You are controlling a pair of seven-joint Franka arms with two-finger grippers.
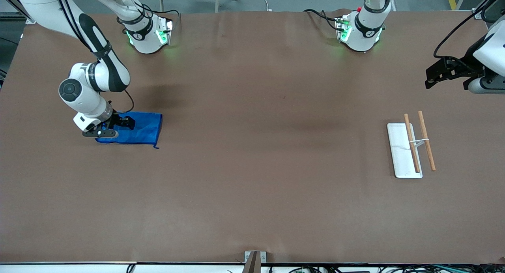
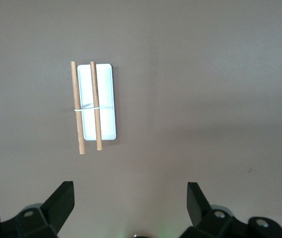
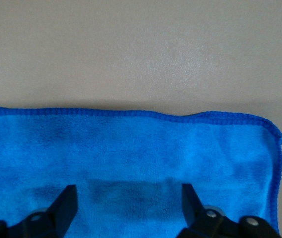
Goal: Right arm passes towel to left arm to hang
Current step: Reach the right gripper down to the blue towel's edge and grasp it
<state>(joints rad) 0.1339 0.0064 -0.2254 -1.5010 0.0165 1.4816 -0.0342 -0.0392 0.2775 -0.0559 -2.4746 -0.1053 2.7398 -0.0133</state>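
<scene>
The blue towel (image 1: 144, 129) lies flat on the brown table toward the right arm's end, with a loose thread at its corner nearest the front camera. My right gripper (image 1: 125, 123) is down over the towel, open, its fingers wide apart above the cloth. In the right wrist view the towel (image 3: 131, 144) fills the space under the right gripper (image 3: 129, 198), with its darker stitched hem running across. My left gripper (image 1: 431, 76) waits in the air at the left arm's end of the table, open and holding nothing, as the left wrist view (image 2: 131, 198) also shows.
A small rack stands toward the left arm's end: a white flat base (image 1: 399, 150) with two wooden rods (image 1: 427, 141) held above it. The left wrist view shows the same white base (image 2: 106, 101) below that gripper. The rest is bare brown table.
</scene>
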